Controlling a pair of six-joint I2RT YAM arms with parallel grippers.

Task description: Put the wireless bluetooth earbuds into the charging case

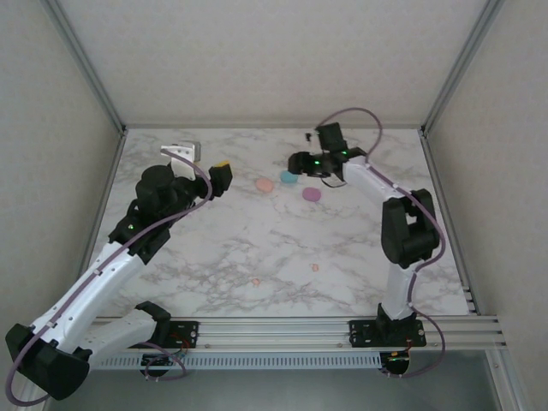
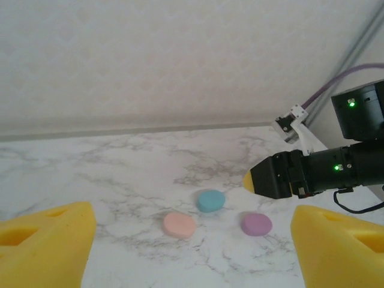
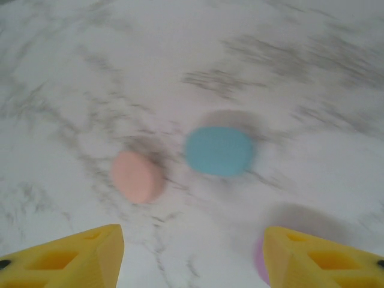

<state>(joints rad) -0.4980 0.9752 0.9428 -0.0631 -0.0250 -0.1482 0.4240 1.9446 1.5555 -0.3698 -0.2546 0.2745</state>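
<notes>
Three closed oval charging cases lie together at the back middle of the marble table: pink [image 1: 264, 185], teal [image 1: 288, 177], purple [image 1: 312, 194]. Two tiny orange-pink earbuds [image 1: 256, 281] [image 1: 315, 267] rest far nearer the front. My right gripper [image 1: 294, 164] hovers just behind the teal case [image 3: 219, 150], open and holding nothing [image 3: 192, 258], with the pink case [image 3: 137, 176] to its left and the purple case [image 3: 259, 261] partly behind its right finger. My left gripper [image 1: 221, 175] hangs open [image 2: 192, 255] to the left, looking at the pink [image 2: 179, 225], teal [image 2: 210, 200] and purple [image 2: 256, 224] cases.
The small grey-white block [image 1: 181, 152] at the back left is my left arm's wrist camera. The right arm's black wrist [image 2: 288, 174] reaches in from the right above the cases. An aluminium rail [image 1: 282, 330] runs along the near edge.
</notes>
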